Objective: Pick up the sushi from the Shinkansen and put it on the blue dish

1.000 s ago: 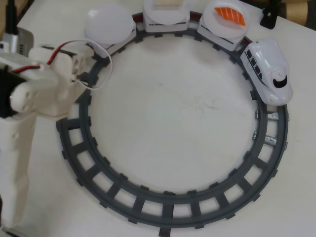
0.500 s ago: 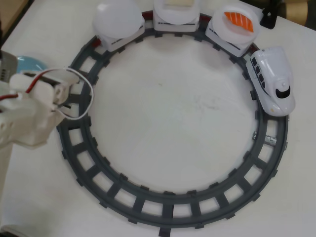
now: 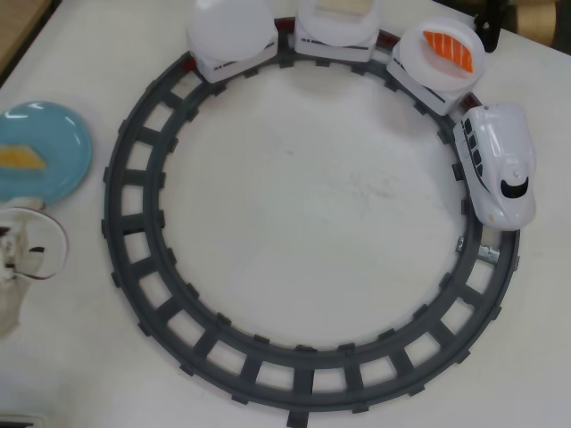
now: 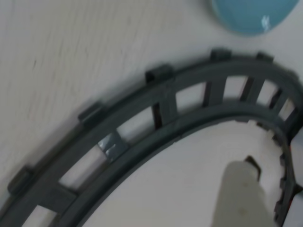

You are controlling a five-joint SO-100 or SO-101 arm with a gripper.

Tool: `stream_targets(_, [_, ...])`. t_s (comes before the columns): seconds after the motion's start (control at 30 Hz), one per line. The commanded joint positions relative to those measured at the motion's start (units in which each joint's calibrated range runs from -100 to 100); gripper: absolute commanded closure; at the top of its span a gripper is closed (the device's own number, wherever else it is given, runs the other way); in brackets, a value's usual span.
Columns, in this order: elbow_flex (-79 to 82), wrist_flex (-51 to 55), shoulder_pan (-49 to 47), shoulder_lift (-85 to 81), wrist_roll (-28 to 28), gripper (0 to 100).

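Note:
In the overhead view the yellow-orange sushi (image 3: pixel 20 158) lies on the blue dish (image 3: pixel 49 143) at the left edge, outside the track. The white Shinkansen (image 3: pixel 500 165) stands on the right side of the track. It tows three cars along the top. One carries a bare white plate (image 3: pixel 230 28), one a pale piece (image 3: pixel 337 7), one an orange salmon piece (image 3: pixel 446 49). My arm (image 3: pixel 13 267) only peeks in at the lower left, below the dish. In the wrist view a single pale finger (image 4: pixel 240 189) hangs over the table inside the track, with nothing against it. The blue dish (image 4: pixel 251 14) sits at the top right there.
A dark grey ring of track (image 3: pixel 303 361) takes up most of the white table. A white wire loop (image 3: pixel 49 254) hangs off my arm. A dark stand (image 3: pixel 489 13) sits at the back right corner. The table's edge runs along the top left.
My arm has pulled back from the track's left side toward the lower left, uncovering the blue dish with the sushi on it. The train has crept a little further round the track.

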Motion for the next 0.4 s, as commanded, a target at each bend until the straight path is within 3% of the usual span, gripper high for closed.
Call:
stream_targets(0.0, [-0.7, -0.7, -3.5, -1.8, -0.5, 81])
stream_targets(0.37, [-0.8, 0.3, -7.5, -2.0, -0.5, 81])
